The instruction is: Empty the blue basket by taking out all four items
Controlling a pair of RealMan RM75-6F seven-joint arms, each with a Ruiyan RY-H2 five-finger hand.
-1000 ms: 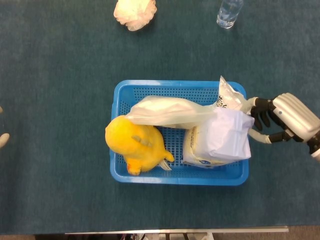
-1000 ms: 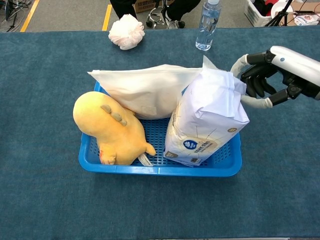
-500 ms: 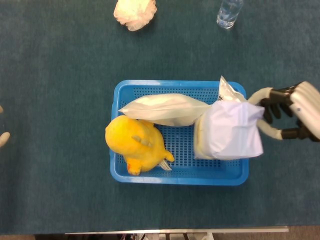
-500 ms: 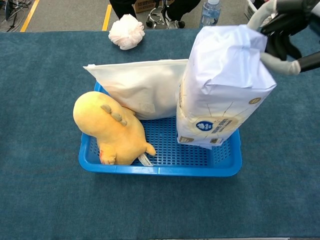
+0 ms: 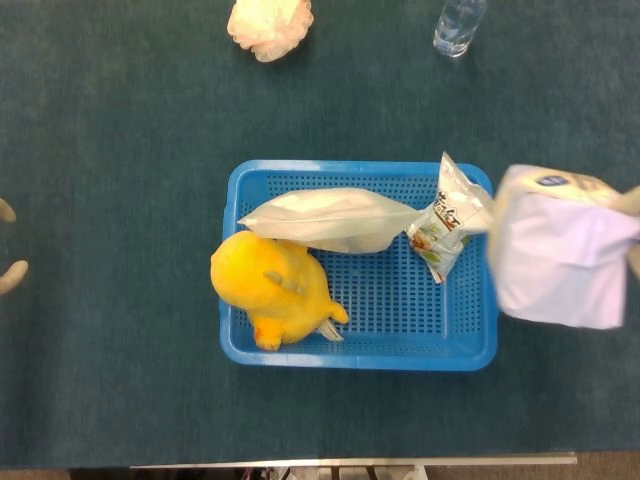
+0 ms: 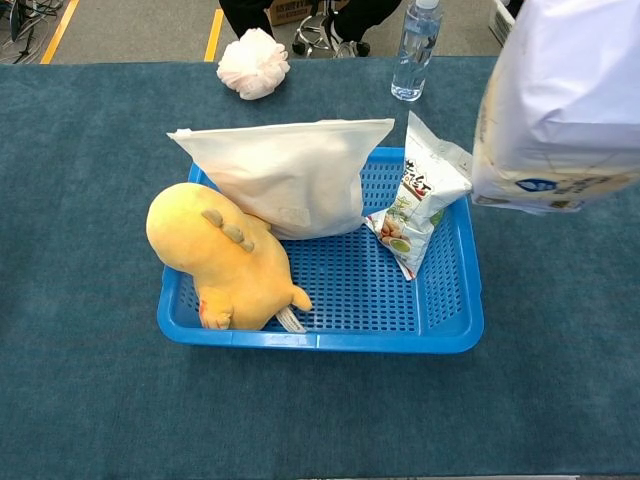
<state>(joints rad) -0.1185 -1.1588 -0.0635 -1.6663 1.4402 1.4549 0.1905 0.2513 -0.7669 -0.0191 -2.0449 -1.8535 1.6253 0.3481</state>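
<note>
the big white pack [image 5: 560,258] hangs up past the blue basket [image 5: 232,345], soft and squashy, best held at its top; right hand [image 5: 632,205] mostly hidden, its grip can't be told; left hand [image 5: 10,268] barely shows

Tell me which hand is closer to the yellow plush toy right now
Left, though neither is close. The left hand sits at the far left edge of the head view, across bare table from the yellow plush toy. The right hand is hidden behind the white package, beyond the blue basket.
</note>
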